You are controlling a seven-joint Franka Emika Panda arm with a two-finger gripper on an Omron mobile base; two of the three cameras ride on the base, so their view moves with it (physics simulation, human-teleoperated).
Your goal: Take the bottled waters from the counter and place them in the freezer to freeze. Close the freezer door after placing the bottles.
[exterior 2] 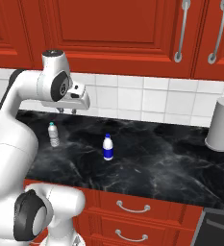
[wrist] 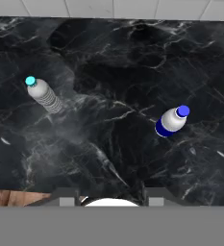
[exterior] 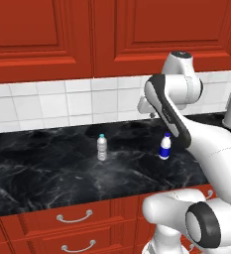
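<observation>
A: Where are the bottles from where you sit?

B: Both stand upright on the black marble surface with white veining [exterior: 47, 168], well apart from each other. The small white plastic bottle with blue label and blue cap [exterior 2: 108, 147] is the nearer one to my gripper [exterior 2: 67, 111]; the clear plastic bottle with teal cap and pale label [exterior 2: 53, 134] stands further to the left.

A: And the gripper itself?

B: It hangs above the surface, well away from the white tiled wall, pointing down, holding nothing. I read the jaws as open wide, though the tips are tiny in the base views.

A: So the coming move?

B: In my judgement, down and away from the front edge; the bottles' long axes are vertical, so I'd close across the body from the side.
</observation>
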